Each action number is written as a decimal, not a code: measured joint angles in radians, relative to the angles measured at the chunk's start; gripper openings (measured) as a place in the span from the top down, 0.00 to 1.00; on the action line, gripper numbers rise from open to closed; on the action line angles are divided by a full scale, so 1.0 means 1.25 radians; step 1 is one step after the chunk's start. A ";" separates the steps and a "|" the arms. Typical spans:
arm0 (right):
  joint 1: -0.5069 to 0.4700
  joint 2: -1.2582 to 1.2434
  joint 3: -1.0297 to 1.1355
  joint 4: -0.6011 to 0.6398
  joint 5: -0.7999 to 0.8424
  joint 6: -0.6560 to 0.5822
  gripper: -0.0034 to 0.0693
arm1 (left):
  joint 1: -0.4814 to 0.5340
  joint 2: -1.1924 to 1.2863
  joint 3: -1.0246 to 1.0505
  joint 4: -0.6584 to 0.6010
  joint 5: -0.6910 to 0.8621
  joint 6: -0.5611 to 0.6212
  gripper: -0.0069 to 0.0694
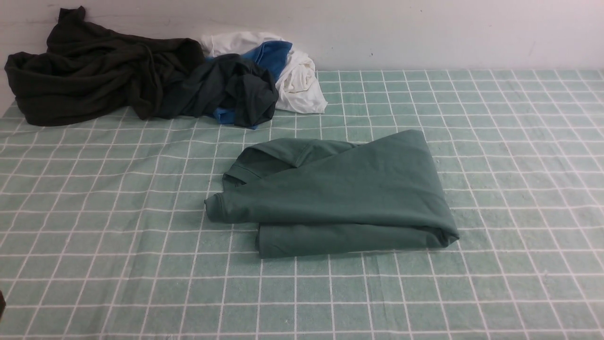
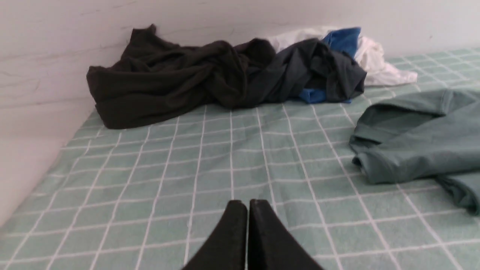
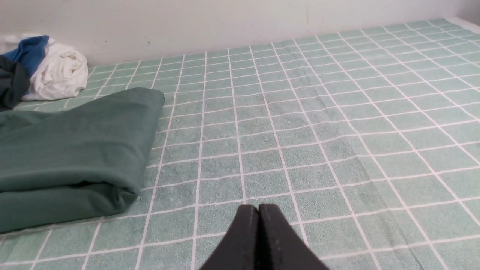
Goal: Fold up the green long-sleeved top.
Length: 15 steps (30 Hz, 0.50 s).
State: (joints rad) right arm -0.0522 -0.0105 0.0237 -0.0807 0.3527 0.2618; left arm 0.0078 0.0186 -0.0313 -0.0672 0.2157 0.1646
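The green long-sleeved top [image 1: 339,193] lies folded into a thick flat bundle in the middle of the checked cloth, its ribbed neckline turned toward the left. It also shows in the left wrist view as the top [image 2: 416,142] and in the right wrist view as the top [image 3: 71,150]. My left gripper [image 2: 247,204] is shut and empty, hanging over bare cloth well to the left of the top. Shut and empty too, my right gripper [image 3: 258,208] hovers over bare cloth to the right of the top. Neither gripper shows in the front view.
A heap of other clothes lies at the back left against the wall: a big black-brown garment [image 1: 89,75], a blackish-green one [image 1: 226,89], and white [image 1: 297,80] and blue [image 1: 271,54] pieces. The green checked tablecloth [image 1: 509,156] covers the table up to the wall.
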 joint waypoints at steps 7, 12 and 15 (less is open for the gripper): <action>0.000 0.000 0.000 0.000 0.001 0.000 0.97 | 0.003 -0.024 0.045 0.010 0.083 -0.057 0.91; 0.000 0.000 0.000 0.000 0.001 0.000 0.97 | 0.003 -0.024 0.044 0.010 0.087 -0.063 0.91; 0.000 0.000 0.000 0.000 0.001 0.000 0.97 | 0.003 -0.024 0.044 0.010 0.087 -0.064 0.91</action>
State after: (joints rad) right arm -0.0522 -0.0105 0.0237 -0.0807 0.3537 0.2618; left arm 0.0113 -0.0109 0.0232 -0.0545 0.3249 0.0845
